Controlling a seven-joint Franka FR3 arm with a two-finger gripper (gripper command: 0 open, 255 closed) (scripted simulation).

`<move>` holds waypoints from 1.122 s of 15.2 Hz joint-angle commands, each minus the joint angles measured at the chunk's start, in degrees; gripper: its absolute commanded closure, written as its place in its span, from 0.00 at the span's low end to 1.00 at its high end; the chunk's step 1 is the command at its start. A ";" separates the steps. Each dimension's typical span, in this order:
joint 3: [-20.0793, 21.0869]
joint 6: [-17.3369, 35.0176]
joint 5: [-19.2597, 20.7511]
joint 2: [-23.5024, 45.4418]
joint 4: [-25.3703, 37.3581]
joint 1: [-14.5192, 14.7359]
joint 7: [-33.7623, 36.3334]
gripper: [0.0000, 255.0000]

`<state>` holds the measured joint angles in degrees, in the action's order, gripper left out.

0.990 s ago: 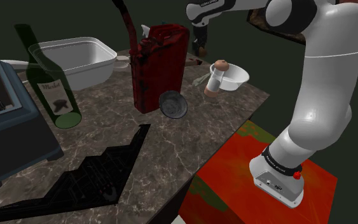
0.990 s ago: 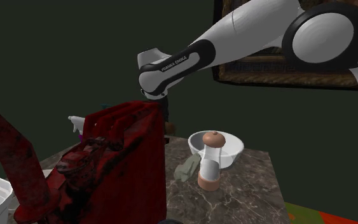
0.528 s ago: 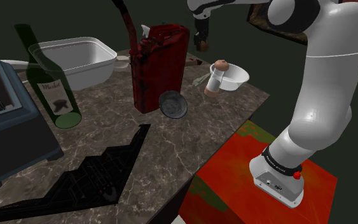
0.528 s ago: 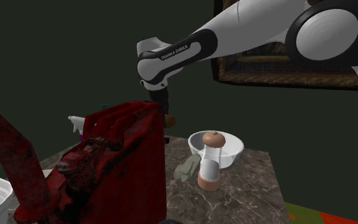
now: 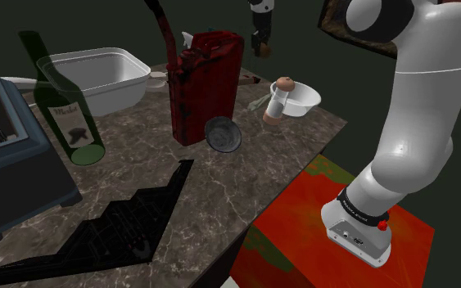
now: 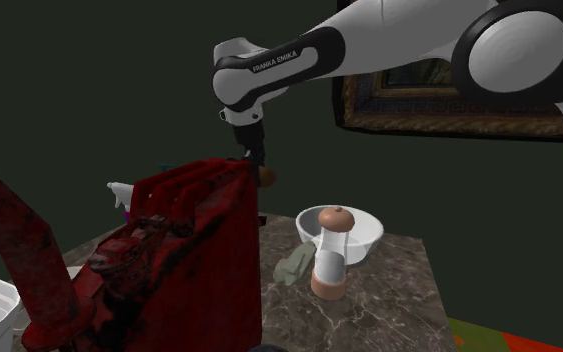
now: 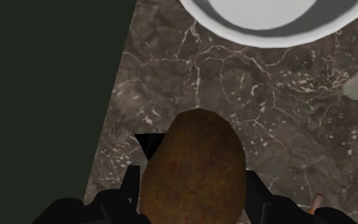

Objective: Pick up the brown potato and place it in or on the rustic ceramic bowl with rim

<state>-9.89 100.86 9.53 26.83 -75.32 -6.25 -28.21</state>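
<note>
The end effector [image 5: 259,34] is clamped onto the brown potato [image 5: 262,51]. In the wrist view both black fingers [image 7: 128,188] are pressed against its sides, held part-way apart by the potato's width.

The potato is held in the air, clear of the worktop [image 5: 212,176]. It is higher than the white rimmed bowl [image 5: 304,99] and offset to the bowl's left in the shoulder view.

The same is seen in the second exterior view. The end effector [image 6: 256,152] is hung straight down from the white arm [image 6: 369,45], with the potato [image 6: 266,176] at its tip, above and left of the bowl [image 6: 354,235].

In the wrist view the bowl's rim [image 7: 260,37] is seen ahead of the potato [image 7: 193,170]. Dark marbled worktop [image 7: 171,83] is seen beneath the potato, so it is held beside the bowl, not over it.

- A pepper mill [image 5: 277,103] is stood upright just beside the bowl, on the camera side in both exterior views.
- A grey-green lump [image 6: 294,265] is laid near the bowl, next to the mill.
- A red jerry can [image 5: 205,86] is stood left of the bowl in the shoulder view, with a grey round dish [image 5: 223,133] at its foot.
- A green wine bottle [image 5: 65,102] and a white tub [image 5: 101,75] are set well apart from the bowl, further left in that view.
- A black aircraft model [image 5: 114,229] is laid flat, farthest from the bowl.
- A framed picture [image 6: 439,100] is hung on the wall behind the bowl.
</note>
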 commanded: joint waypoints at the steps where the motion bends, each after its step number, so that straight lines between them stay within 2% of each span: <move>1: -0.03 -1.81 -0.10 0.20 2.03 -0.09 -0.41 1.00; 3: -0.04 -2.96 -0.14 0.29 3.29 -0.12 -0.64 1.00; 9: 1.41 0.57 2.05 -11.01 -12.89 4.98 6.32 1.00; 17: 4.96 1.64 3.53 -22.12 -27.14 10.59 16.02 1.00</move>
<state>-5.47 102.25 12.95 5.88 -100.72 3.63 -13.62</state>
